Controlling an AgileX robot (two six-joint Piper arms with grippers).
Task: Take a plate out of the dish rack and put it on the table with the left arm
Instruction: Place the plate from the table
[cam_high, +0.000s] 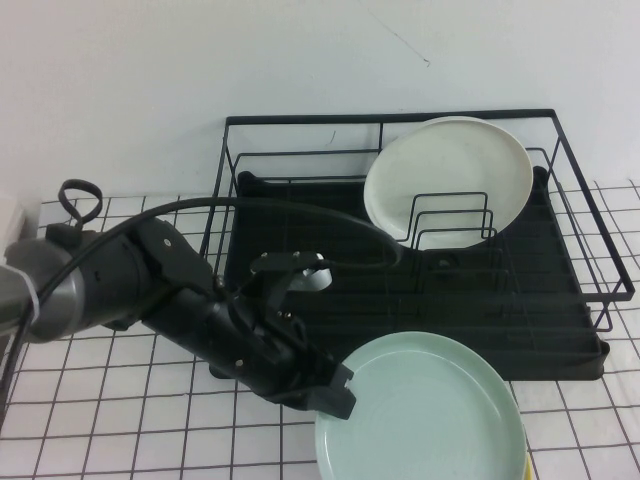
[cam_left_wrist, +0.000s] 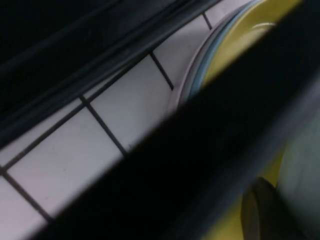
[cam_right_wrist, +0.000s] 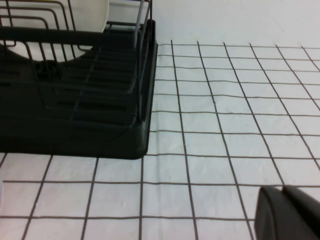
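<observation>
The pale mint-green plate (cam_high: 425, 410) lies low in front of the dish rack (cam_high: 585, 250), over a yellow plate (cam_high: 526, 466) whose edge peeks out at the right. My left gripper (cam_high: 340, 392) is shut on the mint plate's left rim, the left arm (cam_high: 120, 285) reaching in from the left. In the left wrist view one finger (cam_left_wrist: 260, 210) presses against the mint plate (cam_left_wrist: 302, 165), with the yellow plate (cam_left_wrist: 250, 30) behind it. My right gripper (cam_right_wrist: 286, 212) hovers shut over the checked table (cam_right_wrist: 225, 125), to the right of the rack (cam_right_wrist: 75, 105).
A cream-white plate (cam_high: 450, 175) stands upright against the wire dividers at the rack's back right. The rack's front edge runs just behind the mint plate. Checked cloth (cam_high: 120, 420) stretches to the left of the plates under my left arm.
</observation>
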